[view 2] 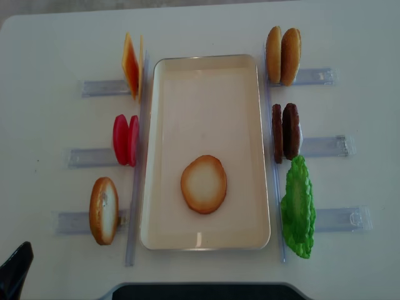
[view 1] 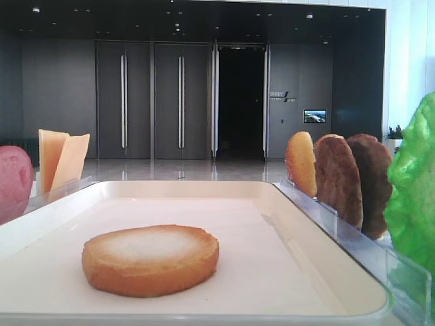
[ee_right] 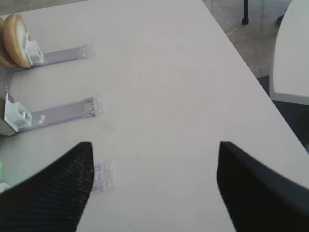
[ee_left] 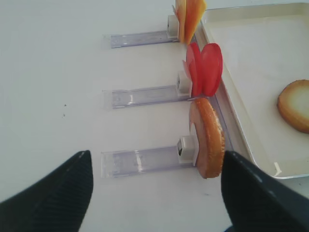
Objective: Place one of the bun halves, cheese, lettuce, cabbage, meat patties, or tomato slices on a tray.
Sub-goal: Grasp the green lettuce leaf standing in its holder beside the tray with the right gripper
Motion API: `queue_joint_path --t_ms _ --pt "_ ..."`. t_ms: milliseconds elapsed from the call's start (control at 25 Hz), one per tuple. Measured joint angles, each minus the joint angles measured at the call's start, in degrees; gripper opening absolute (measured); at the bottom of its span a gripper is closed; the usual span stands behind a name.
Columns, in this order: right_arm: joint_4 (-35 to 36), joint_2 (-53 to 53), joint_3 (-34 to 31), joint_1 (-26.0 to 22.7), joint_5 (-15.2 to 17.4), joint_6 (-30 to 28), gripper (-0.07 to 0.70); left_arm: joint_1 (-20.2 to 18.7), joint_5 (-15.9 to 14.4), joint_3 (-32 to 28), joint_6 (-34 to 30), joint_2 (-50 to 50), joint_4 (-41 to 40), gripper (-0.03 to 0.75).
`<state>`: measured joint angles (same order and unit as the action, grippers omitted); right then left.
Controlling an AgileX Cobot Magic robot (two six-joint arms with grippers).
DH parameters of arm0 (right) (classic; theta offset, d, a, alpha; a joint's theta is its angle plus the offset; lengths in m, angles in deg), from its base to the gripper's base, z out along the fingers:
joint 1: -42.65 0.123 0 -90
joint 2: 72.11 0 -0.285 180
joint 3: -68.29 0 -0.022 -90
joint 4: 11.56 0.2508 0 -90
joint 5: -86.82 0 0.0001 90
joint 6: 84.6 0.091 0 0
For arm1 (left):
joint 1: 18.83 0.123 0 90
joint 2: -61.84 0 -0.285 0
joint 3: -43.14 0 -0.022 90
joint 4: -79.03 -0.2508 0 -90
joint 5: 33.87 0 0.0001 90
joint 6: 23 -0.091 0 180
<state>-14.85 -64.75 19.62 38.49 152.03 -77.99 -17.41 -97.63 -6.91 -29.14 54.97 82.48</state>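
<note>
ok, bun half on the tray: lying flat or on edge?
Lying flat. The bun half rests pale face up on the tray floor, touching no rim; the overhead view shows its full round face.

Dark panelled wall (view 1: 61, 95) with tall doors (view 1: 180, 102), glossy floor (view 1: 183, 171).

The left end effector (ee_left: 157, 193) hangs above the table (ee_left: 58, 72) with its two dark, ribbed fingers (ee_left: 53, 193) spread wide apart and nothing between them. The right end effector (ee_right: 154, 188) hovers over the table in the same pose, its dark fingers (ee_right: 48, 193) splayed wide and empty. In the overhead view only a dark tip of the left end effector shows, at the near left corner.
</note>
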Motion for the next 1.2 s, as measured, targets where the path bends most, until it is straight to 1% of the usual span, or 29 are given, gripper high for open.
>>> queue_joint_path --t_ms 1200 --pt "0.0 0.0 0.0 0.0 0.0 0.0 0.535 0.0 0.0 0.0 0.0 0.0 0.0 0.633"
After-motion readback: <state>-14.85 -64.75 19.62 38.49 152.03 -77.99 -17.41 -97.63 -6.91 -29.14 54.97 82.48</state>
